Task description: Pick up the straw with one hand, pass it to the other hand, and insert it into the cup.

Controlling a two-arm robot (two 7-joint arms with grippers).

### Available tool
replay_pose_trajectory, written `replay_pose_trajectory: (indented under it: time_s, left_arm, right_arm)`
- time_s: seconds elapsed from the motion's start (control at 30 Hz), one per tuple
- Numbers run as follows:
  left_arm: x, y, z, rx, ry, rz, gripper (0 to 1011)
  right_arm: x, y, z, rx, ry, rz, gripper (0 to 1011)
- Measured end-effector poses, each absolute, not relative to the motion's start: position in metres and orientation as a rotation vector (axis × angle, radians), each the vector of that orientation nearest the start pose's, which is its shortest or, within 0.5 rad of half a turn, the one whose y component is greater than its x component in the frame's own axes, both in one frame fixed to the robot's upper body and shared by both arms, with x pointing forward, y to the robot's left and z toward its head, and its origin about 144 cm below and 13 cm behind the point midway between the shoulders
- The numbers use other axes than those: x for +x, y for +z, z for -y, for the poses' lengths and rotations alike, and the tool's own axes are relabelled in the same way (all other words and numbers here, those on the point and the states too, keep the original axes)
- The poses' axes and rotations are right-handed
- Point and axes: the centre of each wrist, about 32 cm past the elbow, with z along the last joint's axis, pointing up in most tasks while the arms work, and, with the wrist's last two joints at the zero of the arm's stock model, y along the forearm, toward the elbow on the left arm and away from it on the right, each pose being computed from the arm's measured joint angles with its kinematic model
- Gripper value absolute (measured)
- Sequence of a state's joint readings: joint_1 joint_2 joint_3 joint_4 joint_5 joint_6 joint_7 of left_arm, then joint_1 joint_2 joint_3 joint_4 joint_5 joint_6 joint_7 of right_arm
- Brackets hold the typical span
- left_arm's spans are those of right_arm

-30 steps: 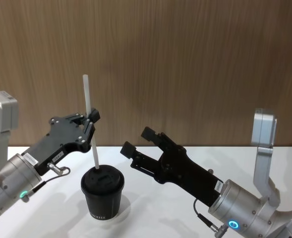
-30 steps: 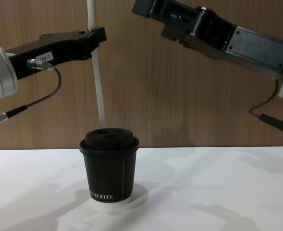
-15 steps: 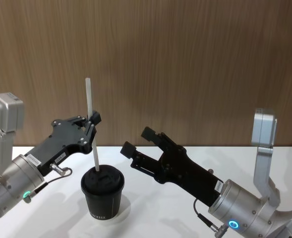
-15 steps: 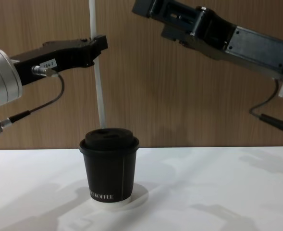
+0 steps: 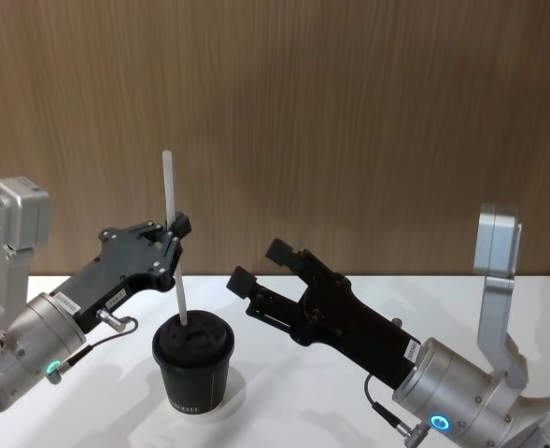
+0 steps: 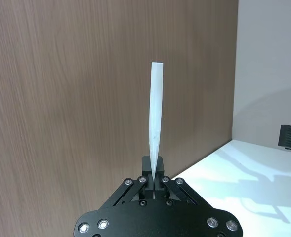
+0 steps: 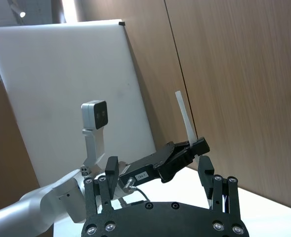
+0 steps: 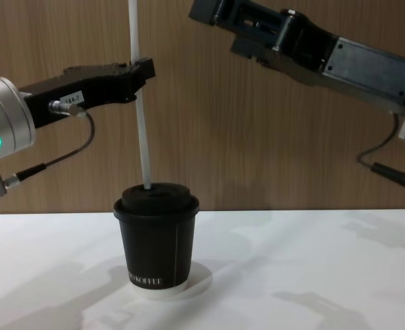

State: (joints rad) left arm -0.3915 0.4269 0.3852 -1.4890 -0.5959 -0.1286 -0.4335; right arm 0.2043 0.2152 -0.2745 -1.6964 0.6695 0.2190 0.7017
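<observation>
Left gripper point(image 5: 170, 238) has its fingers clamped on the white straw point(image 5: 173, 233) approx. mid-length, holding it near upright w/ the lower tip at the domed lid of the black paper cup point(image 5: 193, 362) on the worktop point(image 5: 293, 392). Right gripper point(image 5: 265, 266) hangs beside, fingers spread, empty. Risks: tip misses the lid hole & straw bends or slides thru the fingers; sideways push could tip the cup.

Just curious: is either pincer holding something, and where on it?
The left pincer grips the straw above its middle. The right pincer is open and holds nothing.
</observation>
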Motion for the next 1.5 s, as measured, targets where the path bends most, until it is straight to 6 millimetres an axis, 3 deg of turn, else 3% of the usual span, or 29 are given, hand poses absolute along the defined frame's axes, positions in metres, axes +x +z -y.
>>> replay_pose_trajectory:
  time_s: [0.83,1.5]
  left_arm:
    - [0.543,1.222,-0.25,-0.207,0.84,0.101,28]
    - [0.534,1.216,-0.249,-0.248,0.863,0.04,612]
  right_arm:
    - [0.495,1.237,0.195,0.35,-0.462,-0.183,1001]
    - [0.495,1.237,0.195,0.35,-0.462,-0.183,1001]
